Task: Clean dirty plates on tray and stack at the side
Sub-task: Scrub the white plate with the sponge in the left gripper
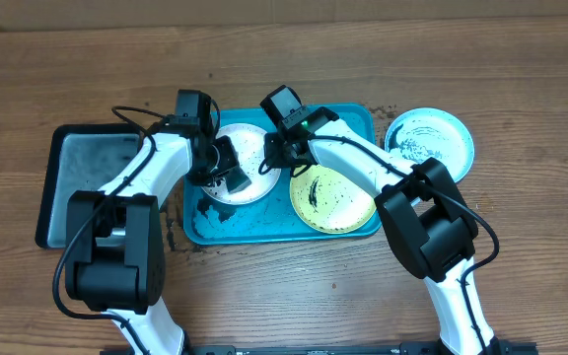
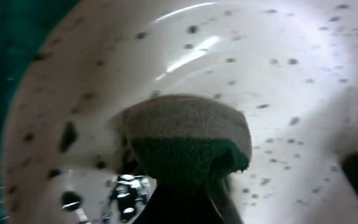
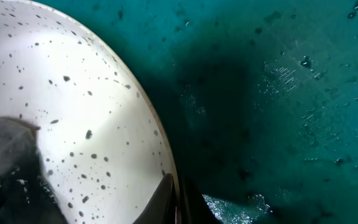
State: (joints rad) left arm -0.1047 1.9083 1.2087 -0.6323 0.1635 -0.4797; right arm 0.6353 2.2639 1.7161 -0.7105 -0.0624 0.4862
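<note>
The white-rimmed plate (image 1: 248, 141), flecked with black specks, lies in the left half of the turquoise tray (image 1: 254, 229). My left gripper (image 1: 227, 170) is shut on a green-and-grey sponge (image 2: 185, 134) and presses it on this plate (image 2: 278, 74). My right gripper (image 1: 272, 158) is shut on the plate's right rim, with one finger on top and one beneath (image 3: 178, 199). The yellow-green plate (image 1: 331, 199), smeared black, lies in the tray's right half. The light blue plate (image 1: 429, 141) lies on the table, right of the tray.
A smaller black tray (image 1: 87, 168) lies left of the turquoise tray. The turquoise tray floor (image 3: 278, 93) is wet, with specks on it. Dark crumbs lie on the wooden table near the tray's corners.
</note>
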